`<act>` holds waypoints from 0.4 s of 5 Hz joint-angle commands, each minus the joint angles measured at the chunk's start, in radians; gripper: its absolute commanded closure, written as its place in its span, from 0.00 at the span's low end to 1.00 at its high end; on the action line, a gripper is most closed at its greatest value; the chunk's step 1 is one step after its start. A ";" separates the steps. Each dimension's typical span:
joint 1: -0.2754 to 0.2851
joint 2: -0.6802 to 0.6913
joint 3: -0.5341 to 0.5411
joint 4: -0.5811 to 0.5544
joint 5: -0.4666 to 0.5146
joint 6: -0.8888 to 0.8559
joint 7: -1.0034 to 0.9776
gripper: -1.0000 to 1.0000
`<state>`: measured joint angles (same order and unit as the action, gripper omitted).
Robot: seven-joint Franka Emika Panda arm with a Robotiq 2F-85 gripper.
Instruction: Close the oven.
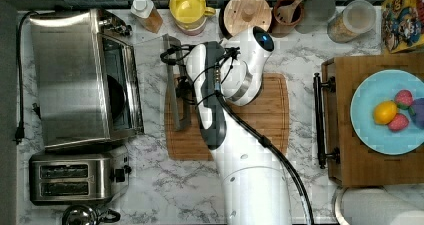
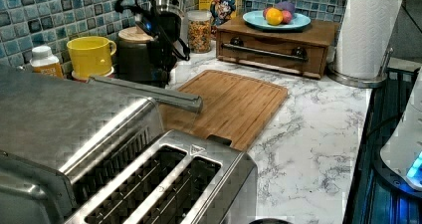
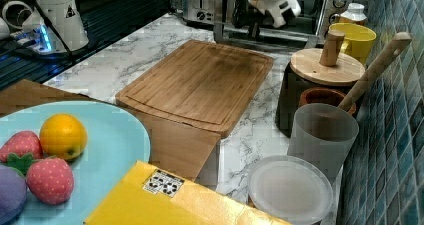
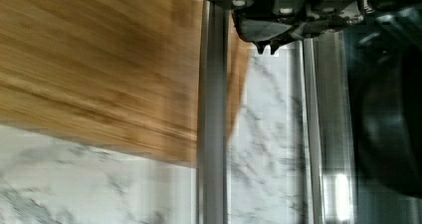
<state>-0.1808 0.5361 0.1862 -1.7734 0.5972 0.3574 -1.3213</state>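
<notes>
Gripper (image 1: 181,87) hung low at the free edge of the oven's dropped door, right at the steel bar handle (image 1: 172,82), on the side turned away from the oven (image 1: 75,80); whether its fingers were spread or closed on anything I could not tell, since the arm's body hid them from above and the wrist view caught the bar (image 4: 213,114) running past dark housing. The handle's long axis ran up and down in the top view, parallel to the oven front, and the oven itself stood to the top view's left of the gripper, so the coming move, as I judged it, was a lift and push toward that side, swinging the glass door (image 1: 150,60) up about its hinge. Under the door's edge lay the wooden cutting board (image 1: 260,115) on the marble worktop (image 1: 165,185) (nothing stood on the board). Beyond, a two-slot toaster (image 1: 75,177) sat just beside the oven, and a yellow mug (image 1: 189,6) and jars lined the tiled wall, well clear of the door's arc.
</notes>
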 commanded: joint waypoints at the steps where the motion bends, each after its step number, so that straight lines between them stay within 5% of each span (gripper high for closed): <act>1: 0.262 -0.197 0.161 0.126 -0.204 0.033 0.283 1.00; 2: 0.329 -0.184 0.156 0.125 -0.378 0.075 0.459 1.00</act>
<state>-0.0175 0.3958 0.2563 -1.7451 0.2725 0.4160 -0.9912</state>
